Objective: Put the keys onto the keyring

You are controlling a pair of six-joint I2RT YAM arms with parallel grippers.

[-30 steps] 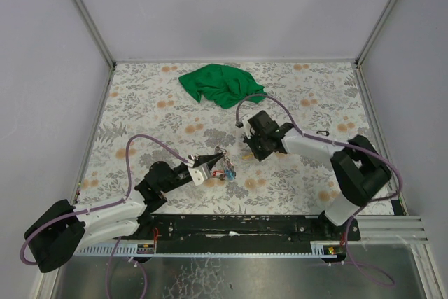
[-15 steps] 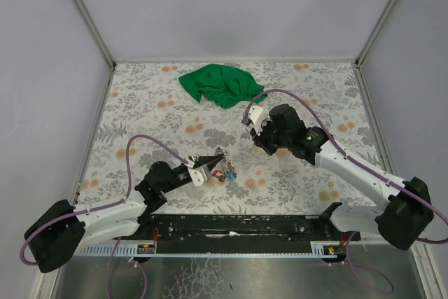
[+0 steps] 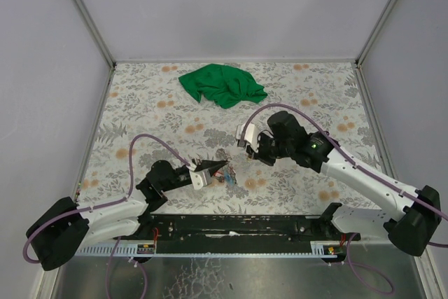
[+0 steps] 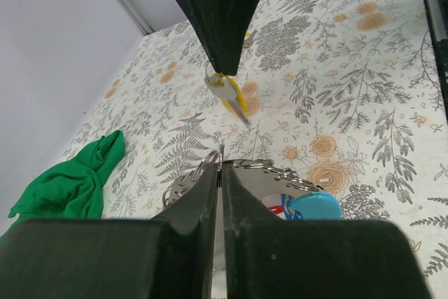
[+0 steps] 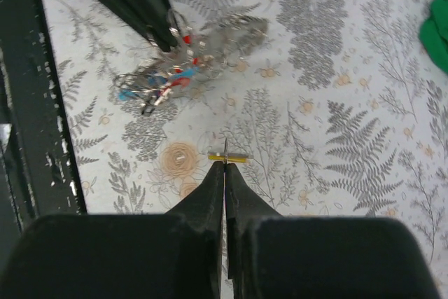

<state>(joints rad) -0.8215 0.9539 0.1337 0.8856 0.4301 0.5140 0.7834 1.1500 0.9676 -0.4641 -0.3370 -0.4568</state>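
My left gripper is shut on a thin wire of the keyring, pinched at its tips. The keyring's chain, the light blue-tagged key and the red-tagged key hang just behind the fingers. The bundle also shows in the right wrist view and the top view. My right gripper is shut on a small metal-and-yellow item. It holds that item above the table, just beyond the left gripper's tips.
A crumpled green cloth lies at the back of the flowered table. A small dark clip-like item lies at the right. Grey walls close in the table's left, back and right sides.
The right arm has swung its elbow out and raised its gripper. The left gripper has shifted slightly nearer with the keyring.
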